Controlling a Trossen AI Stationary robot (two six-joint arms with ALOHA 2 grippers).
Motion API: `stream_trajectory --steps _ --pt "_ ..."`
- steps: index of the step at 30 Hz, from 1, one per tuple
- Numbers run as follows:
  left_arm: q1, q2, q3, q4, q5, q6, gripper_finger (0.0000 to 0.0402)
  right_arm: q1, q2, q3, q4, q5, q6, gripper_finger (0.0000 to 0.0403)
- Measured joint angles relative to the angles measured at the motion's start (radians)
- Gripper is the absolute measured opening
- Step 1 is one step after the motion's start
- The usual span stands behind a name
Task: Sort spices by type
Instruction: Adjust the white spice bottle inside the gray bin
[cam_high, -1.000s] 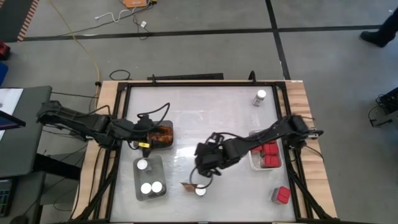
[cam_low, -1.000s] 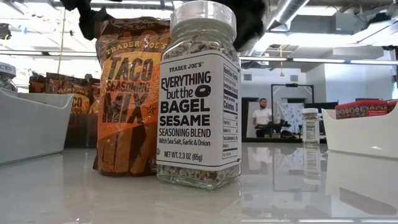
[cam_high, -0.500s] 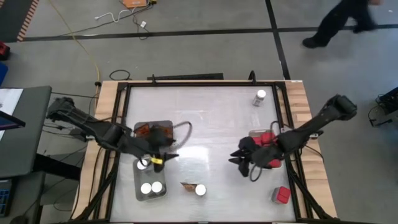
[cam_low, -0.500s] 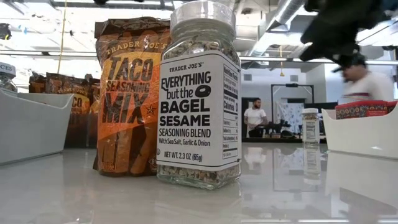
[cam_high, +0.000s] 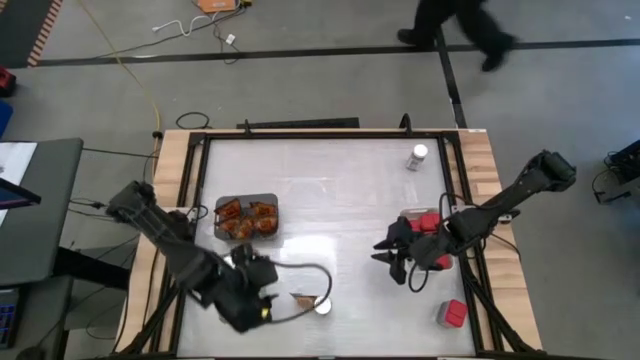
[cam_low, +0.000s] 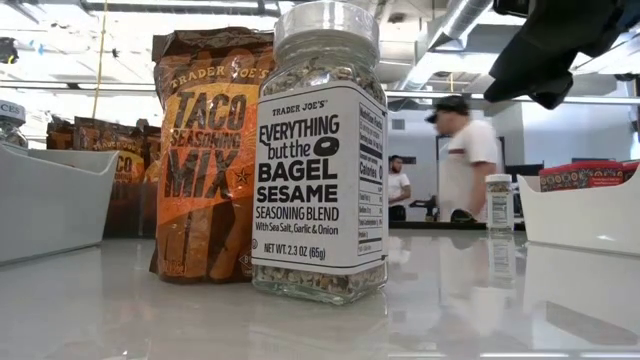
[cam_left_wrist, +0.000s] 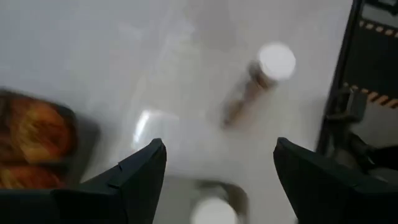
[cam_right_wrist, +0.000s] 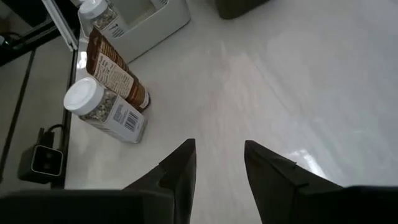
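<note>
From above we see the left gripper (cam_high: 262, 308) high over the near-left part of the table (cam_high: 330, 190), close to a jar (cam_high: 322, 306) and a taco packet (cam_high: 301, 298) standing side by side at the near edge; its own wrist view shows its fingers (cam_left_wrist: 140, 168) spread wide with nothing between them. The right gripper (cam_high: 388, 255) hangs over the table just left of the white tray (cam_high: 408, 262) of red boxes (cam_high: 433, 245), and its wrist view shows the fingers (cam_right_wrist: 180, 168) partly open and empty, looking across at that same jar (cam_right_wrist: 104, 111) and packet (cam_right_wrist: 115, 70). Only the low view lets us read the labels: the jar (cam_low: 322, 150) says everything but the bagel sesame, the packet (cam_low: 205, 150) taco seasoning mix. The overhead view shows the grey tray (cam_high: 247, 199) of packets at the left, a lone jar (cam_high: 417, 156) at the far right and a red box (cam_high: 453, 314) at the near right. A person (cam_low: 467, 170) walks in the room beyond
</note>
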Motion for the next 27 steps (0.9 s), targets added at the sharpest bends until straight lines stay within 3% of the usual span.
stream_trajectory --steps 8,27 --pt "-0.073 0.069 -0.004 -0.036 0.077 -0.172 0.0286 -0.003 0.0 0.0 -0.001 -0.002 -0.046 0.0162" --pt "-0.083 0.072 -0.177 0.04 0.204 -0.141 0.0286 -0.007 0.001 0.0 -0.001 -0.002 -0.038 0.0162"
